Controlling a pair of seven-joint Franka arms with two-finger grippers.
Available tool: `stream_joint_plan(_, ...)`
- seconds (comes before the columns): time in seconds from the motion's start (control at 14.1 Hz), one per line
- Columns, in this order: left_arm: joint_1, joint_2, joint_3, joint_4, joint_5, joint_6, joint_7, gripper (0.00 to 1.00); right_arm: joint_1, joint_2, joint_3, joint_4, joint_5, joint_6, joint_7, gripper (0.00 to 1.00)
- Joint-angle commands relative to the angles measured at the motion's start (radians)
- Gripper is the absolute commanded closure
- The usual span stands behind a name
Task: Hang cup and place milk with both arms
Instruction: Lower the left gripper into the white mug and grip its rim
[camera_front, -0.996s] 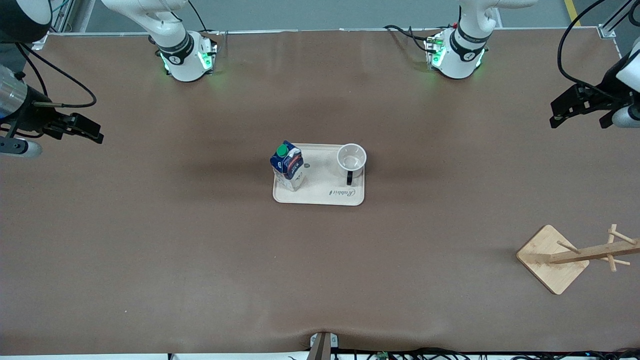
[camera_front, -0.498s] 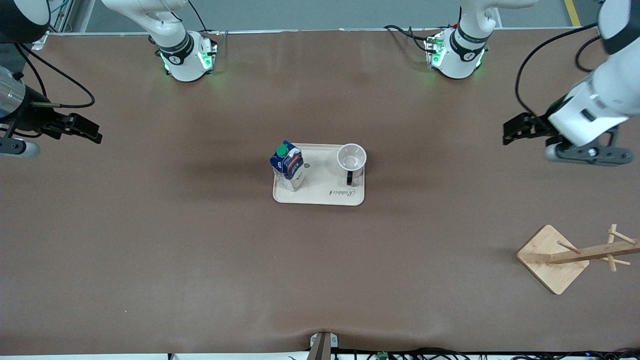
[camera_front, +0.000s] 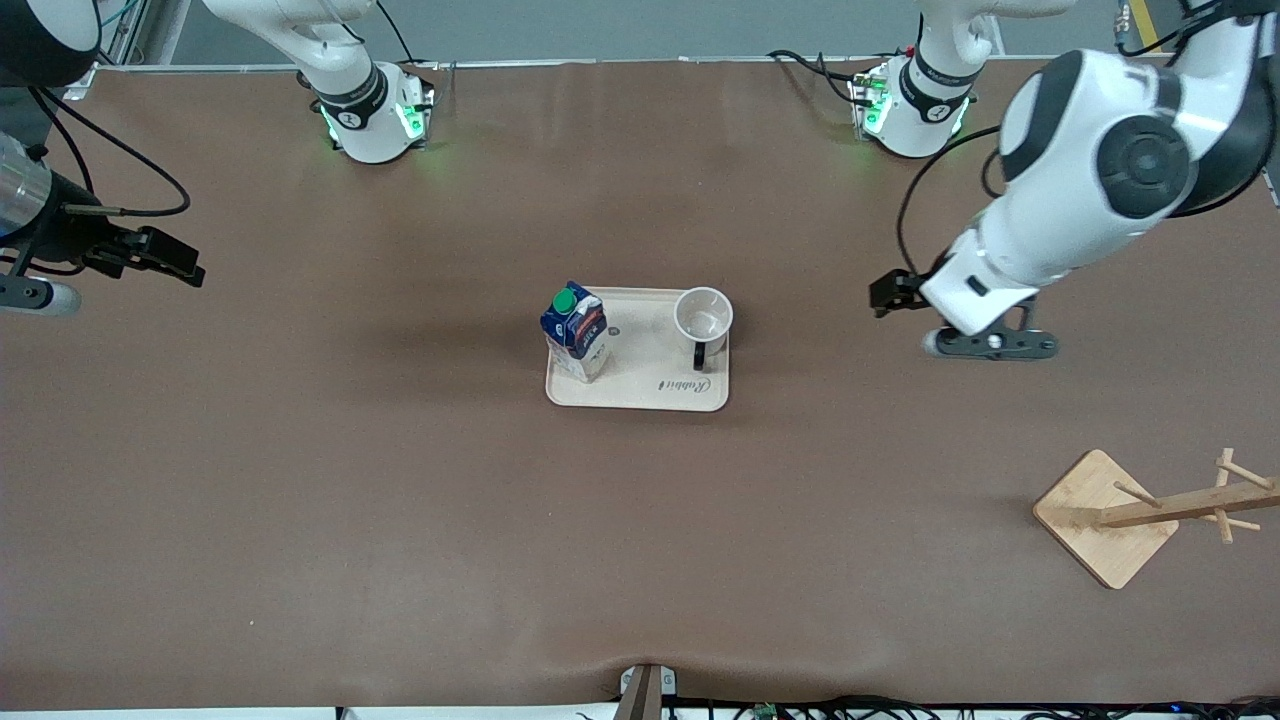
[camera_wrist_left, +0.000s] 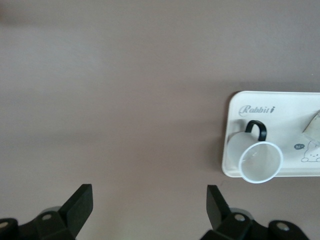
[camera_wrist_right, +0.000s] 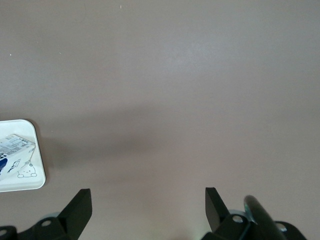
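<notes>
Now the left gripper (camera_front: 885, 297) has swung in over the table (camera_front: 400, 500) toward the cup (camera_front: 703, 318), jaws wide open. Cup and milk (camera_front: 575, 330) sit on the tray (camera_front: 640, 392). The right gripper (camera_front: 180, 265) waits, open too.

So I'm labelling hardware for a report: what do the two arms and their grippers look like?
Both arms are glossy white with dark grey-black joint bands and green-lit bases. Black cables loop along them. The left gripper and right gripper are matte black, each with two blocky fingers with slanted tips.
</notes>
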Motion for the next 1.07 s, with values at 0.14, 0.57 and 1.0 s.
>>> stream_joint_plan(0.14, -0.021, 0.044, -0.121, -0.141, 0.026, 0.227, -0.186, 0.05, -0.003, -0.020, 0.002, -0.022, -0.007, 0.000, 0.005, 0.00)
stream_joint_plan(0.57, -0.168, 0.246, -0.123, -0.143, 0.143, 0.397, -0.520, 0.17, -0.005, -0.020, 0.002, -0.022, -0.006, 0.000, 0.005, 0.00)
stream_joint_plan(1.0, -0.232, 0.323, -0.123, -0.143, 0.149, 0.463, -0.600, 0.24, -0.003, -0.020, 0.002, -0.022, -0.006, -0.002, 0.005, 0.00)
